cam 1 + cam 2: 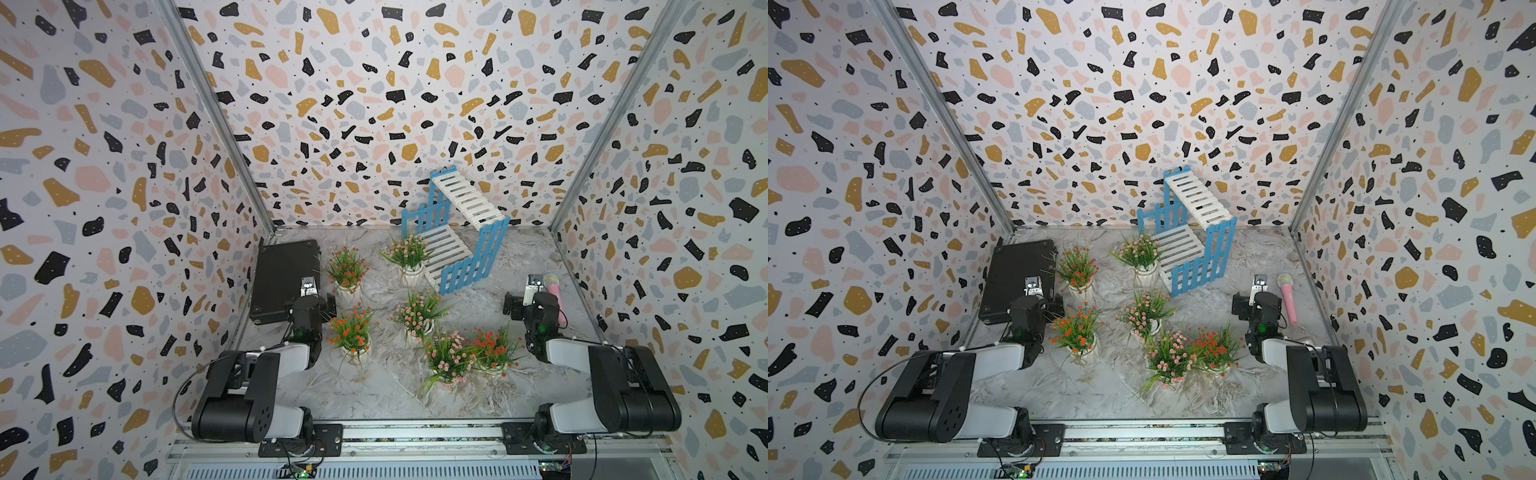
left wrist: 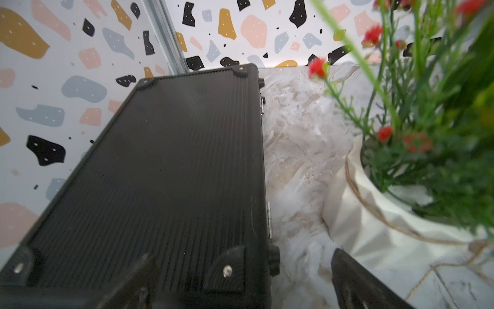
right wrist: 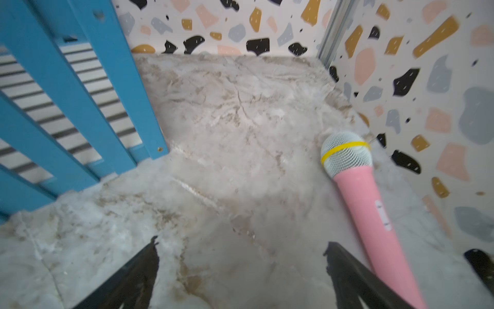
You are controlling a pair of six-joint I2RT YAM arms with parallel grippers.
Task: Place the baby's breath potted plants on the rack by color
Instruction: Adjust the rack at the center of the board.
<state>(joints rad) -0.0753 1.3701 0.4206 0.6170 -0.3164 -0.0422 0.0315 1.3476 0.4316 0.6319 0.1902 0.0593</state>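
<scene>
Wide open, holding nothing: left hand (image 2: 240, 254) at the edge of the black case (image 2: 160, 174); right hand (image 3: 240, 243) beside the pink toy microphone (image 3: 361, 200). Standing on the marbled worktop (image 1: 365, 399), mid-frame in a top view: six baby's breath potted plants (image 1: 419, 311), below and left of the rack (image 1: 467, 201).

In both top views your left arm (image 1: 245, 386) sits folded at the lower left of the frame, elbow drawn back, with the left wrist (image 1: 305, 313) reaching up-frame at mid-left. Your right arm (image 1: 623, 382) mirrors it at the lower right, with the right wrist (image 1: 538, 311) at mid-right. In the wrist views your left gripper (image 2: 240, 255) has its dark fingers (image 2: 133, 278) spread wide with nothing between them, and your right gripper (image 3: 242, 243) is spread just as wide and empty.
</scene>
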